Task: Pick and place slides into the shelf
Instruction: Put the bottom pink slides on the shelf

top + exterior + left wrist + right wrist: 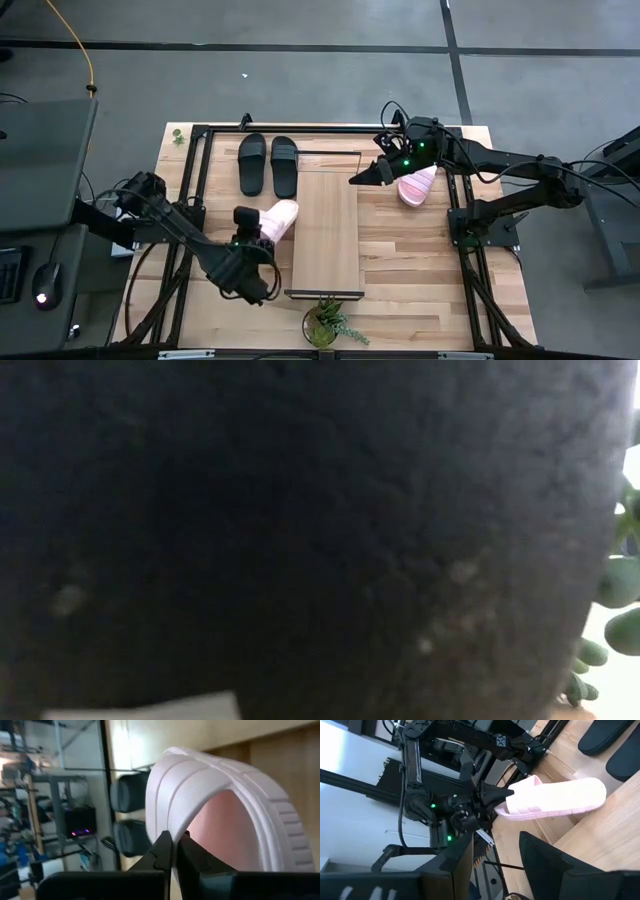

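The butcher-block worktop (pixel 420 260) carries the long, narrow light-wood shelf (pixel 328 235) down its middle, thin black frame bars at its ends. Two plain black slides (pixel 268 164) lie side by side near the far edge, left of the shelf. The left gripper (pixel 262 236) is clamped on a ribbed pale pink slide (pixel 278 218) at the shelf's left edge. The right gripper (pixel 368 176) hangs with fingers apart over the shelf's far right corner, the second pink slide (pixel 417 186) just beside it
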Motion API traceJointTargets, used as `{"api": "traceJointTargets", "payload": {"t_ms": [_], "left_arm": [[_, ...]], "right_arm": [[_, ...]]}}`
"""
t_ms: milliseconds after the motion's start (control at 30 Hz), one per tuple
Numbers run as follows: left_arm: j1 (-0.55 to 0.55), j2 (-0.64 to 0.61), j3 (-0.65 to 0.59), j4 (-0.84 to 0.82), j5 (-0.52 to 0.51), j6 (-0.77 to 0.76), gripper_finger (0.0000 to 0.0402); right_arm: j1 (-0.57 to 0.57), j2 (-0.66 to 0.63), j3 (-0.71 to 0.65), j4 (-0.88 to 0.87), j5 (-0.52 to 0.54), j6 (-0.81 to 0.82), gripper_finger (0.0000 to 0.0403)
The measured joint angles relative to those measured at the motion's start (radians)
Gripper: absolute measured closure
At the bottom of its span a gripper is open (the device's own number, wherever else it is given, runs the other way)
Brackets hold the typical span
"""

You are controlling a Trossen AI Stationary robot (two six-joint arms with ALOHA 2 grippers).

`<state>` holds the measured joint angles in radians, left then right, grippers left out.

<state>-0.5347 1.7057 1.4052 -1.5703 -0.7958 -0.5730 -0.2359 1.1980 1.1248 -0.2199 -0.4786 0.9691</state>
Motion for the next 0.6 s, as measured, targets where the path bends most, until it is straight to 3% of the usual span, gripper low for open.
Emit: {"api": "traceJointTargets", "payload": {"t_ms": [400,600], "left_arm": [[0.069,-0.157,0.0,-0.001,-0.251,0.265,0.0401],[0.113,-0.236,0.011,-0.001,-0.429,0.457,0.0401]], "right_arm": [[0.0,0.0,0.0,0.0,0.006,0.054,0.0251],[0.0,0.0,0.0,0.009,-0.021,0.1,0.0251]]}}
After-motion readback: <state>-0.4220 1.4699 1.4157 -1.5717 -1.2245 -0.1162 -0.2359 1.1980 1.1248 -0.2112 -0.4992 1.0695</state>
